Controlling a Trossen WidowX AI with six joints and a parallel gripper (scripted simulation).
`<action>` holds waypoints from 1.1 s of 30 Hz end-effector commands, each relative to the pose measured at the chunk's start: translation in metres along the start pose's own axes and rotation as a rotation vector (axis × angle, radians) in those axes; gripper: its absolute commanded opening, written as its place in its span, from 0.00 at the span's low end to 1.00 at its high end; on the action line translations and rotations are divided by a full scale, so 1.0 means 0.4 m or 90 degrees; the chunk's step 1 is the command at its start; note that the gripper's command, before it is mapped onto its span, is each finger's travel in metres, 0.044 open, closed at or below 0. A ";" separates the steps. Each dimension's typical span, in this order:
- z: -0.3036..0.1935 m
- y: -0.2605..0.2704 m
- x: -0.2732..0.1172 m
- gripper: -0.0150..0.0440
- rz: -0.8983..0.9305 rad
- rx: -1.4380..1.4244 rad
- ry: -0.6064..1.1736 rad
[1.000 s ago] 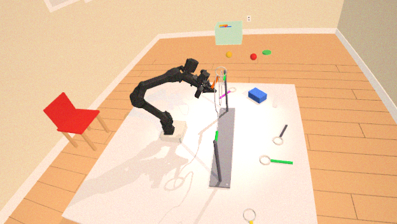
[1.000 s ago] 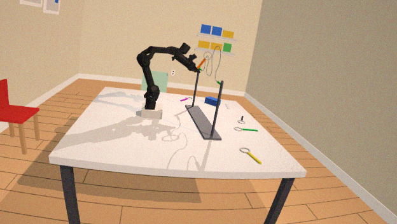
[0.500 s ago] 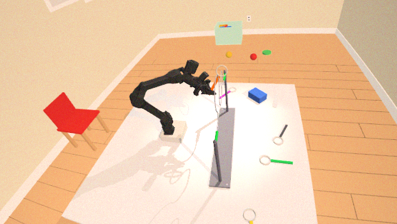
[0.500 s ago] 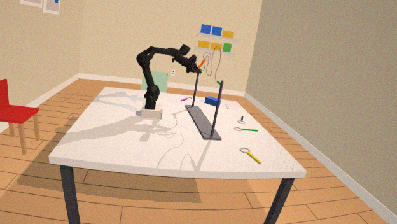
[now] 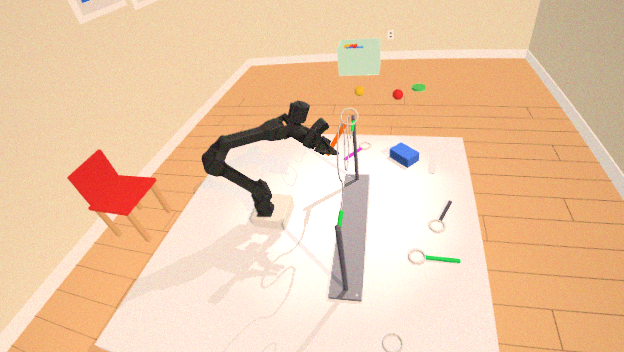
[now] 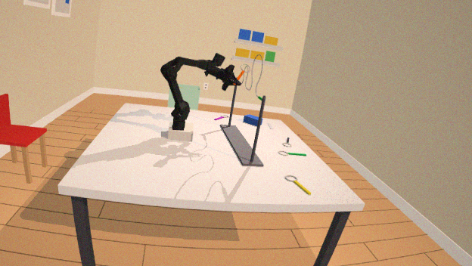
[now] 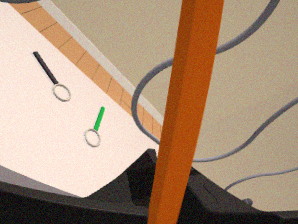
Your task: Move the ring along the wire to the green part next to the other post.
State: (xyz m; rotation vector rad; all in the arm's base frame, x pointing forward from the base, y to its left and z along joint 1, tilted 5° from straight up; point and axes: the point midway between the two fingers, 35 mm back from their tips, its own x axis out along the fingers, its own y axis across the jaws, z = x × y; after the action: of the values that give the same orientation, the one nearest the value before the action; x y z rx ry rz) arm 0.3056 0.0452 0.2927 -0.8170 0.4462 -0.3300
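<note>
My gripper is shut on the orange handle, which slants upward from the fingers. Its ring is at the handle's upper end, near the far post; it is outside the wrist view. The grey wire winds in tall bends; it overlaps the ring in the top and exterior views, but exact gaps are too small to tell. The other green part is at the near post. The far green part is beside the far post.
The posts stand on a dark base. Beyond it lie a blue block and loose rings with a black handle, a green handle and a yellow handle.
</note>
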 end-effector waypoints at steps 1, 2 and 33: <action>-0.001 -0.024 -0.002 0.00 -0.032 -0.045 -0.007; -0.001 -0.029 -0.001 0.00 -0.040 -0.059 -0.009; 0.049 -0.145 -0.015 0.00 -0.273 -0.477 -0.059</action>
State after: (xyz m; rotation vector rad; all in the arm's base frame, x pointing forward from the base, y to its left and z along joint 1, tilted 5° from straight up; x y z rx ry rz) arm 0.3041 0.0235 0.3447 -1.5946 0.3147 -0.5097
